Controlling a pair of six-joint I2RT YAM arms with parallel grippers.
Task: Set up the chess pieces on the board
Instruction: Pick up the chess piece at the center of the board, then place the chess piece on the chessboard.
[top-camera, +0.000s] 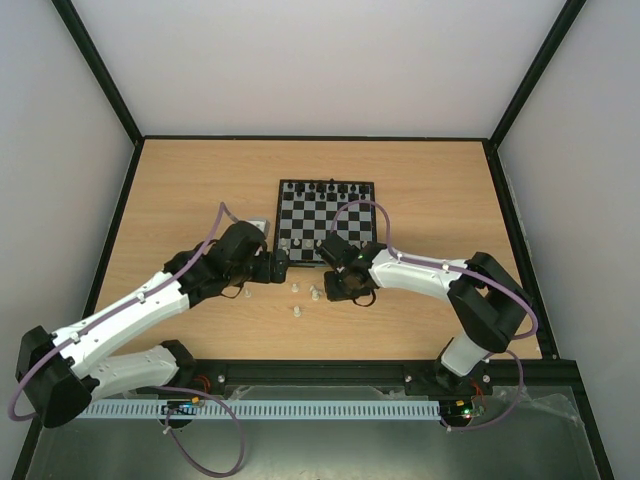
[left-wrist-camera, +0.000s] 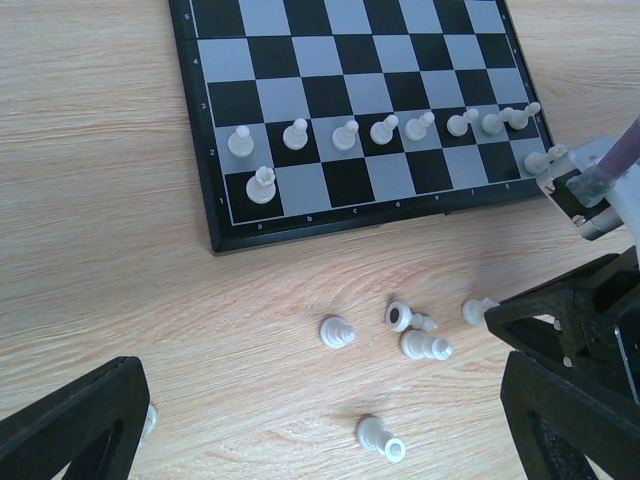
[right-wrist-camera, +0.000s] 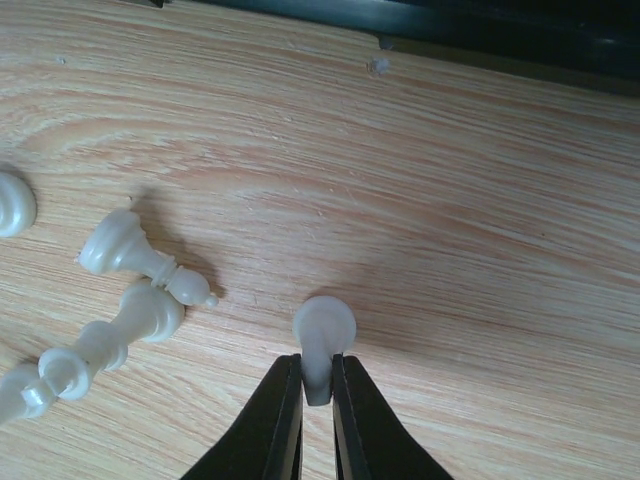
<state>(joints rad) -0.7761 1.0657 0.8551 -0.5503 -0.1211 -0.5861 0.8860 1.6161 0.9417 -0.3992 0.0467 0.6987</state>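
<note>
In the top view the light is bright and even. The table (top-camera: 200, 180) reads as warm wood with only soft, short shadows under the arms (top-camera: 130, 310), and the white walls (top-camera: 300, 60) wash out slightly.

In the left wrist view the board (left-wrist-camera: 350, 100) is crisp, and its pale squares carry a mild bluish sheen. The fingers (left-wrist-camera: 70, 430) of the left gripper (left-wrist-camera: 315, 355) are dark, underexposed masses with soft edges.

In the right wrist view the wood grain is sharp. The loose white pieces (right-wrist-camera: 130, 260) cast dim shadows, apparently up and to the right. The white piece (right-wrist-camera: 323, 325) pinched by the right gripper (right-wrist-camera: 316, 368) looks slightly blurred, and the board's edge at the top is out of focus.
</note>
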